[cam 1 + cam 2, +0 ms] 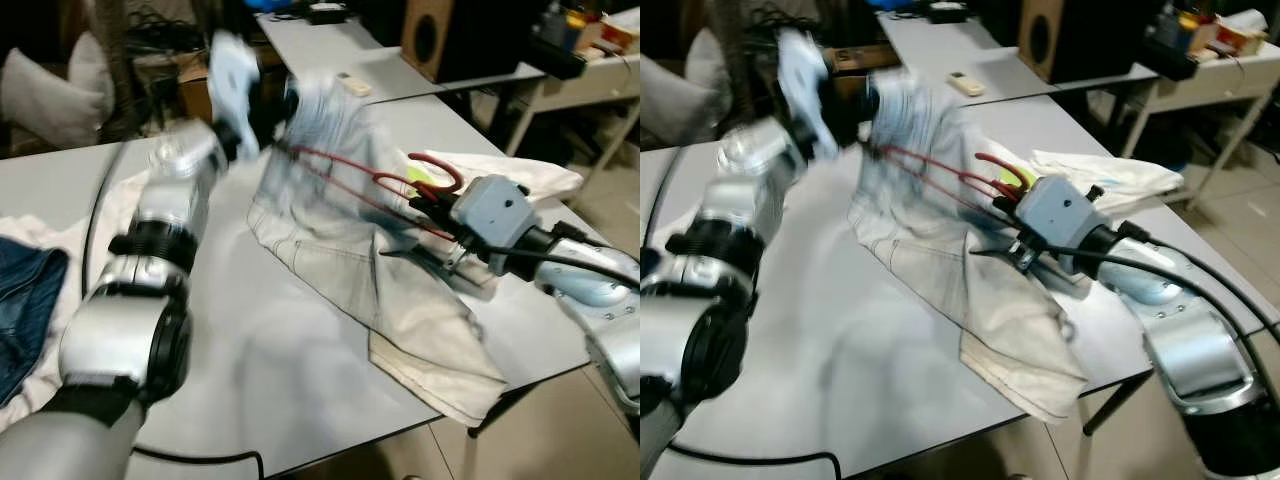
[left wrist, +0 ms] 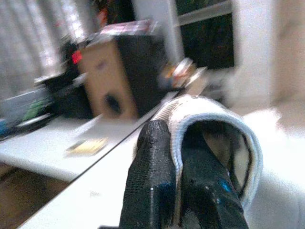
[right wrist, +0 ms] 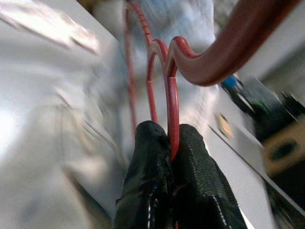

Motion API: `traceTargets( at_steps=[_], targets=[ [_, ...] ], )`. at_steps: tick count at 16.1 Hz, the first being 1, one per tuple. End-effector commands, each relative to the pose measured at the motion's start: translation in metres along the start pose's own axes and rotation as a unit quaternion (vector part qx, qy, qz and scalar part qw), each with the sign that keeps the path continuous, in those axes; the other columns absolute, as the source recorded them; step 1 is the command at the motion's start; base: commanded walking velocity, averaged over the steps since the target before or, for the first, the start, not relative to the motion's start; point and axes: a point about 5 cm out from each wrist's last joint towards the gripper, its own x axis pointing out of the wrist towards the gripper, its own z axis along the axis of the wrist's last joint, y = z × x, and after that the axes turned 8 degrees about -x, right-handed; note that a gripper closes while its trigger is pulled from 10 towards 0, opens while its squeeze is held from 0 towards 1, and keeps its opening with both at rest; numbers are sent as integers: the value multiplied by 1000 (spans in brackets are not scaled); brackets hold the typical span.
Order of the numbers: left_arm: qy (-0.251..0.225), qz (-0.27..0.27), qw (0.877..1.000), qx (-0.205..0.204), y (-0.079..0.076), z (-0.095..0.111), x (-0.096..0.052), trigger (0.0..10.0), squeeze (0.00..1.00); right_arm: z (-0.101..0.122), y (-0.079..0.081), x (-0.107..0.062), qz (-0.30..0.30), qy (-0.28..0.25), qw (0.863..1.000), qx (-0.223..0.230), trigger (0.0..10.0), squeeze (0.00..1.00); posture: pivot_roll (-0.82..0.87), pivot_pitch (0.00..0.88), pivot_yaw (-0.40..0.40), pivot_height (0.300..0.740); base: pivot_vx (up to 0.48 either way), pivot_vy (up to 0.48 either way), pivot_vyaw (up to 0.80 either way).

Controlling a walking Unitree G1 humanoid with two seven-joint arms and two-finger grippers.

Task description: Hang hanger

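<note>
Gripping the red hanger (image 3: pixel 169 90) near the base of its hook, the right end effector (image 3: pixel 170 143) has its two black fingers pressed together on the wire, with no gap showing between them. The hanger sits above the grey table (image 1: pixel 300 400), its hook curving up beside the right wrist and its arms running away into a pair of pale trousers (image 1: pixel 350 250). The trousers are partly lifted: their upper end is raised off the table toward the left arm, while the legs trail down and spread flat on the table, one hem reaching the near edge. The left end effector (image 2: pixel 178 167) is closed on a fold of the trousers' waistband, the cloth pinched between its fingers and arching over one of them. This part of the scene is blurred in the head views. A white cloth (image 1: pixel 520 175) lies on the table beyond the right arm, and a blue denim garment (image 1: pixel 25 300) lies at the table's left side. A wooden speaker (image 1: pixel 430 35) stands on another table behind.
</note>
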Motion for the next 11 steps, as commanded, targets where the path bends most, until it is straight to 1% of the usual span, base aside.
traceTargets(
  at_steps=[1,3,4,5,6,7,8,9,10,11],
  targets=[
    [61,40,997,39,4,-26,-11,10000,0,15,18,-1,54,-43,998,13,10000,0,-225,0,33,740,0,0,0],
    [92,78,992,43,9,-43,-22,10000,0,23,29,-9,104,-64,992,30,10000,0,-227,0,36,740,0,0,0],
    [114,110,987,38,15,-53,-31,10000,0,24,33,-20,136,-62,988,37,10000,0,-236,0,45,740,0,0,0],
    [146,152,977,33,25,-65,-46,10000,0,21,33,-40,175,-43,983,38,10000,0,-243,0,53,740,0,0,0],
    [166,160,972,40,29,-71,-56,10000,0,17,28,-54,186,-21,982,35,10000,0,-247,0,59,740,0,0,0],
    [173,157,971,42,29,-74,-59,10000,0,15,26,-61,190,-11,981,33,10000,0,-247,0,59,740,0,0,0],
    [185,151,970,45,30,-80,-65,10000,0,13,19,-72,192,4,981,31,10000,0,-252,0,67,740,0,0,0],
    [190,134,972,43,28,-85,-69,10000,0,13,12,-79,184,9,982,33,10000,0,-255,0,74,740,0,0,0],
    [203,101,973,41,23,-93,-76,10000,0,15,0,-88,161,12,986,37,10000,0,-257,0,76,740,0,0,0],
    [219,70,973,39,19,-100,-82,10000,67,17,-9,-94,144,10,989,41,10000,0,-257,0,81,740,0,0,0]
  ],
)
